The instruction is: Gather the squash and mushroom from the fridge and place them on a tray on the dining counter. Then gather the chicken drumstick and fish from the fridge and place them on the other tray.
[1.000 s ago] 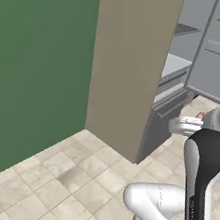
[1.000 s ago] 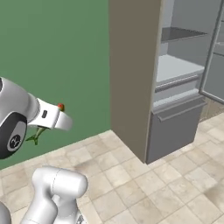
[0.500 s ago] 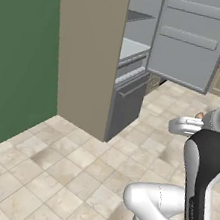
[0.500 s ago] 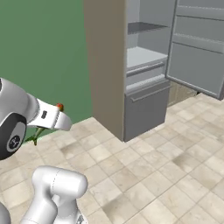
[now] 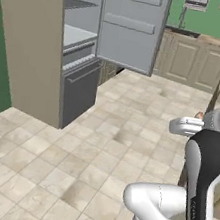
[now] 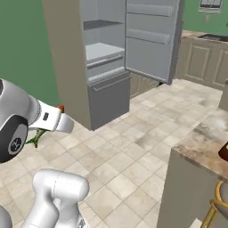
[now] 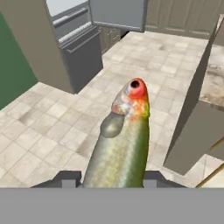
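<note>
Fingers (image 7: 113, 178) are closing partway around the fish (image 7: 119, 144), gripping its middle, with the red-tipped head sticking out forward over the tiled floor (image 5: 128, 135). Fridge (image 5: 68, 39) is standing open at the left with its door (image 5: 132, 27) swung wide. Marbled dining surface (image 6: 205, 138) is sitting at the right, and a dark brown tray corner (image 6: 224, 152) is peeking in at its edge.

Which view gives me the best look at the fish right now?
The hand view: the fish stands large at centre between the gripper tips, head pointing away. In the right base view a bit of it peeks beyond the wrist; in the left base view only a tiny bit of its head shows above the fingers.
</note>
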